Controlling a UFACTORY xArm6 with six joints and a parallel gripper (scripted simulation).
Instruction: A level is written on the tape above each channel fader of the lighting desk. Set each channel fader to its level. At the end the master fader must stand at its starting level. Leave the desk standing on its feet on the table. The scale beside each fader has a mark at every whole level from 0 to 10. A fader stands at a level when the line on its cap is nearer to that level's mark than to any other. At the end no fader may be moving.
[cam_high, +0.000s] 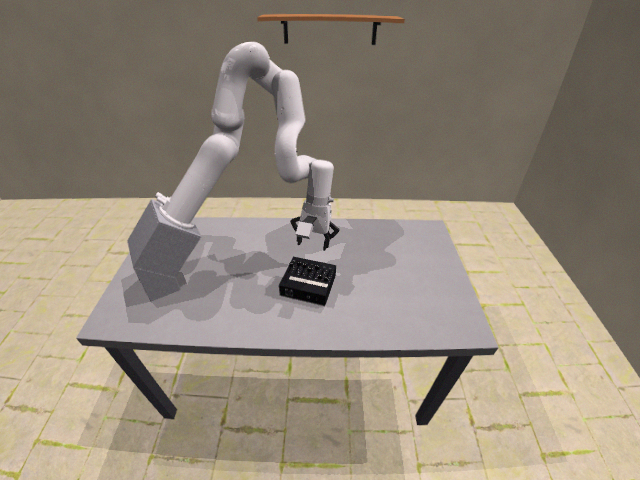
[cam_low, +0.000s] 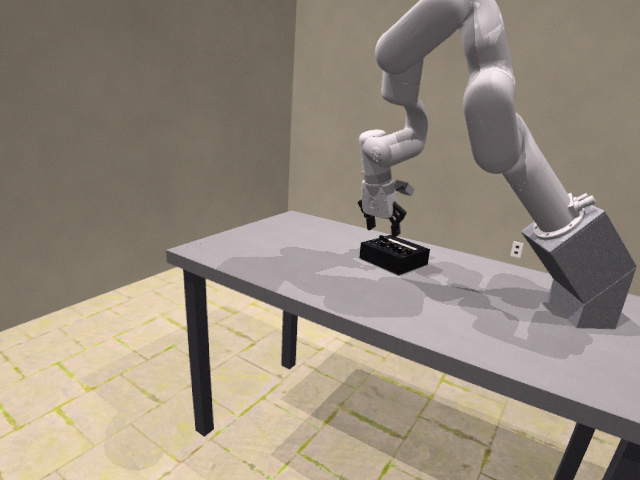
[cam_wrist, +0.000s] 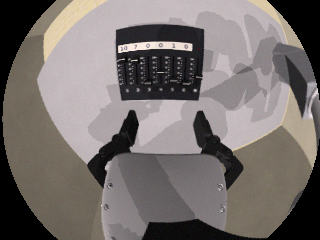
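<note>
Overhead, one open pincer (cam_high: 312, 241), one desk (cam_high: 308, 281)

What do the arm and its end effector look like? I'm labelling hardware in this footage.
The arm is glossy white with rounded, tubular links and no visible cables, rising from a grey angular base. The end effector has a pale grey body and two black fingers.
</note>
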